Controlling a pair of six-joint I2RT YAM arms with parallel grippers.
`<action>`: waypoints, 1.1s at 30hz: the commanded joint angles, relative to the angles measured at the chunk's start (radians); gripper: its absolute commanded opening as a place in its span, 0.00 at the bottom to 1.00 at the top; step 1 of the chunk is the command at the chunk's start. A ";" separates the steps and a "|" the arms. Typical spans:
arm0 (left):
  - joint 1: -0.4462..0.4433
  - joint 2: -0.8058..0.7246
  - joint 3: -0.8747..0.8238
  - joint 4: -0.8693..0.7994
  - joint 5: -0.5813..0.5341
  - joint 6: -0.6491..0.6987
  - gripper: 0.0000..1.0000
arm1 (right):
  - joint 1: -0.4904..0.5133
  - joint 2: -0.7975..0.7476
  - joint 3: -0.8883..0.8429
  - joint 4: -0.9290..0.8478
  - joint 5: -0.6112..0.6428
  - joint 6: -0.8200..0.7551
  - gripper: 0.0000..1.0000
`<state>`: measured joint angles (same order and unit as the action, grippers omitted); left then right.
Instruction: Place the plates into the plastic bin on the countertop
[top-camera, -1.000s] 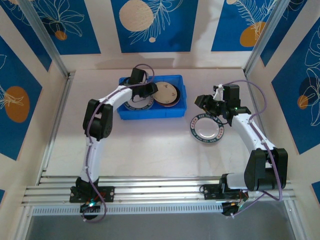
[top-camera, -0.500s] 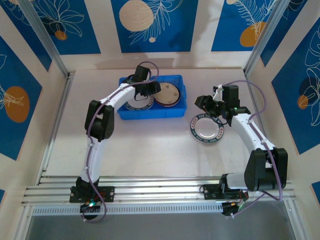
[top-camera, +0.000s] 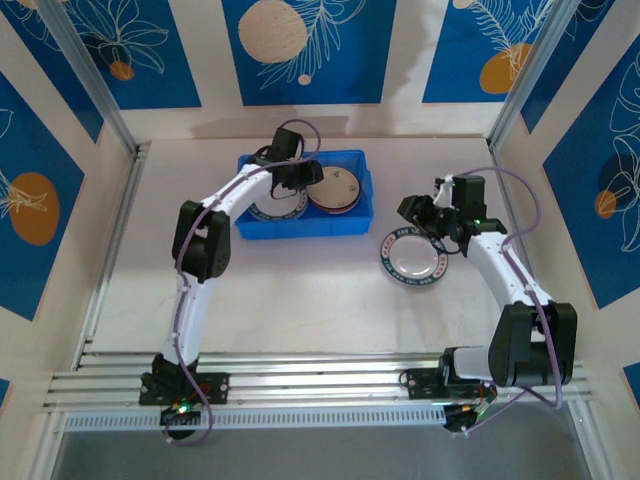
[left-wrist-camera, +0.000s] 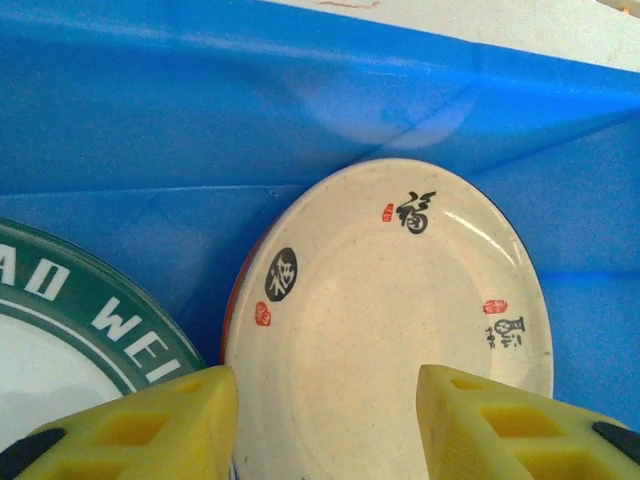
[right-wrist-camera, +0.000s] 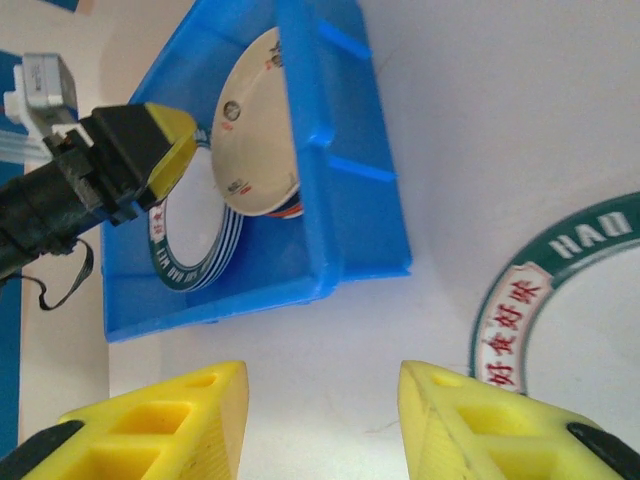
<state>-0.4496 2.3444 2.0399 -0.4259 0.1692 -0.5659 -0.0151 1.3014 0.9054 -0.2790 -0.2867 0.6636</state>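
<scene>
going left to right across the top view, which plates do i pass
green-rimmed plates in the blue bin → cream plate in the same bin → lone green-rimmed plate on the countertop

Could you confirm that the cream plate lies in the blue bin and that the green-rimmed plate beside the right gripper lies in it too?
Not quite. The green-rimmed plate beside the right gripper lies on the countertop, outside the blue bin, as the top external view shows. The cream plate does lie in the bin.

Blue leaf-printed panels (top-camera: 300, 50) cover the cream walls (top-camera: 210, 60).
</scene>
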 joint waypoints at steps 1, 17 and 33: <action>-0.028 -0.118 -0.030 0.027 -0.006 0.041 0.51 | -0.036 -0.058 -0.026 -0.023 -0.001 -0.014 0.44; -0.166 -0.566 -0.412 0.122 0.193 0.041 0.55 | -0.279 -0.249 -0.247 -0.103 0.036 0.008 0.44; -0.251 -0.630 -0.761 0.433 0.384 -0.126 0.55 | -0.354 -0.336 -0.466 -0.112 0.060 0.105 0.42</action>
<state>-0.6930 1.7329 1.2877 -0.1169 0.4854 -0.6567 -0.3626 0.9699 0.4625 -0.4084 -0.2230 0.7425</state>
